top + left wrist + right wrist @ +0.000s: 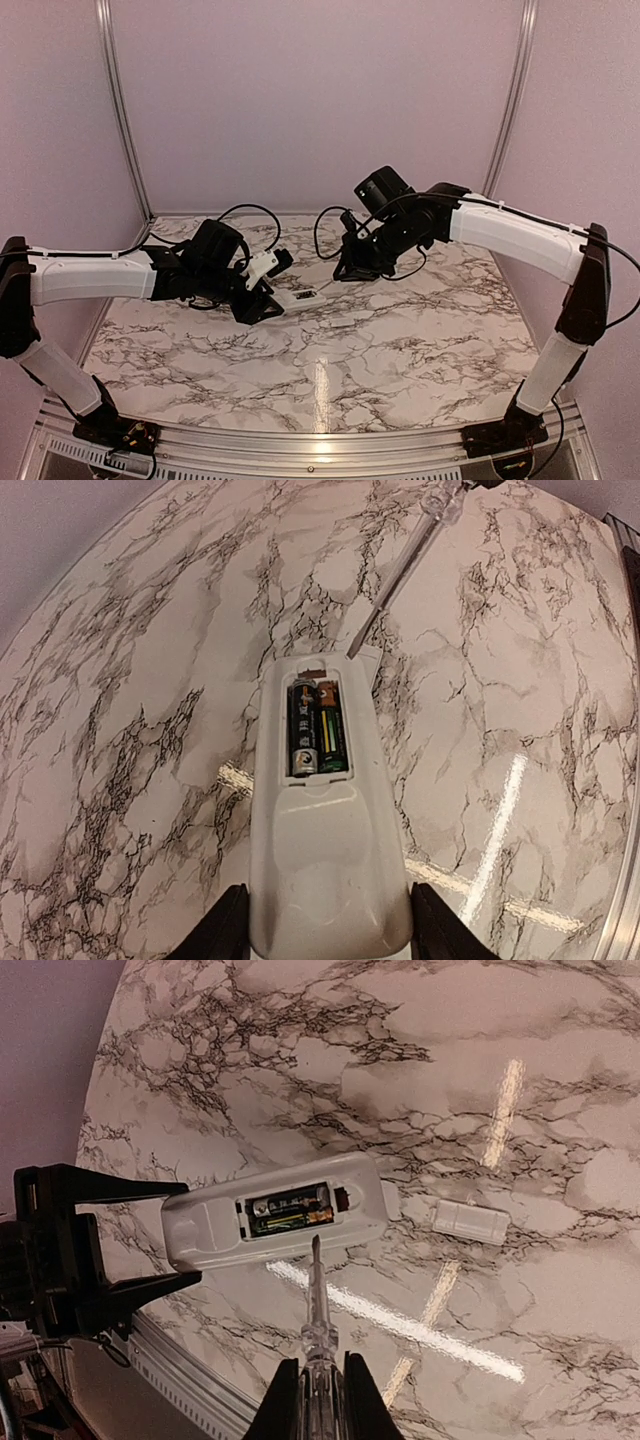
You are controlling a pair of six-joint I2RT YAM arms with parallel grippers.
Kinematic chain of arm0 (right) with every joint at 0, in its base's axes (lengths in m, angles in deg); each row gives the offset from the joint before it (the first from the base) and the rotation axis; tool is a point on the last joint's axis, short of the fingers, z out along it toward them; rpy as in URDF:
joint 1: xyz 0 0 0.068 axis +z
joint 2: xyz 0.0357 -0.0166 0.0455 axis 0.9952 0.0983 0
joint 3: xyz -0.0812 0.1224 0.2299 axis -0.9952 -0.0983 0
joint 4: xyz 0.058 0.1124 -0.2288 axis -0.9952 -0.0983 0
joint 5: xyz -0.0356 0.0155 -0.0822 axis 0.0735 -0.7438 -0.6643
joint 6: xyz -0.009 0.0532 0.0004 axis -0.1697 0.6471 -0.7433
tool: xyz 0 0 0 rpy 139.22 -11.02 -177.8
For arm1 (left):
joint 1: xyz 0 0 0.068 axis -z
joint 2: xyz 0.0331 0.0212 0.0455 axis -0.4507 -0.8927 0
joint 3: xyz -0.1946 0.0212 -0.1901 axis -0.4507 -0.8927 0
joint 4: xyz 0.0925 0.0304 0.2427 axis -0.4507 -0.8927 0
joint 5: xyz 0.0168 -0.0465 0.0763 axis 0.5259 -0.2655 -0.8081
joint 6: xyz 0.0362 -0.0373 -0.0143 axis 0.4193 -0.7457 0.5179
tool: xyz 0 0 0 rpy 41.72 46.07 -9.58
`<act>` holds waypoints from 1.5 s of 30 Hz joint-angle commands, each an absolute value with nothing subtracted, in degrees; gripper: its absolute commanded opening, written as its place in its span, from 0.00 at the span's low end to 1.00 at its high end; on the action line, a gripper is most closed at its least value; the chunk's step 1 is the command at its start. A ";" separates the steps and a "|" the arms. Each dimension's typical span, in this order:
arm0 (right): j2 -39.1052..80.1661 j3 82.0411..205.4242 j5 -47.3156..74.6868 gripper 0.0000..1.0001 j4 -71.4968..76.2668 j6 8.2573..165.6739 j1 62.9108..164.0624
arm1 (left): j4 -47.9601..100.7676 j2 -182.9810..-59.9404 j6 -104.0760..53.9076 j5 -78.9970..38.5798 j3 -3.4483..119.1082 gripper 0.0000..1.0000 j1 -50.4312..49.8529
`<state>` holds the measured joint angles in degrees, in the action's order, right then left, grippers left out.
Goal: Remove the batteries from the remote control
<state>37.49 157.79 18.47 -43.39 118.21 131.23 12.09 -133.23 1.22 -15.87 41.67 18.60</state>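
Note:
The white remote control (325, 860) lies recess-up, its battery compartment open. Two dark batteries (317, 730) lie side by side in it. My left gripper (328, 930) is shut on the remote's near end, one finger on each long side. My right gripper (320, 1400) is shut on a clear-handled screwdriver (317, 1300). Its tip points at the remote (210, 1228) just beside the batteries (290, 1210); I cannot tell whether it touches. In the top view the remote (300, 297) juts from the left gripper (262, 300), with the right gripper (350, 270) behind it.
The small flat white cover plate (470, 1220) lies on the marble table just past the remote's far end. The screwdriver shaft (400, 565) crosses the left wrist view from the top. The table's metal front rail (190, 1380) runs below the remote.

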 commanded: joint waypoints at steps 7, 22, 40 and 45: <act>40.51 160.12 19.18 0.00 -43.00 117.95 131.73 | 14.95 -130.28 1.09 -14.92 41.56 0.08 18.74; 40.05 161.45 18.55 0.00 -42.06 118.34 131.73 | 14.97 -130.63 0.87 -15.13 41.78 0.08 18.74; 40.35 161.53 18.24 0.00 -40.71 117.82 131.73 | 15.42 -130.43 0.32 -14.76 42.26 0.08 18.74; 40.46 161.31 18.28 0.00 -40.55 117.58 131.73 | 16.05 -130.34 -0.13 -14.70 42.18 0.08 18.74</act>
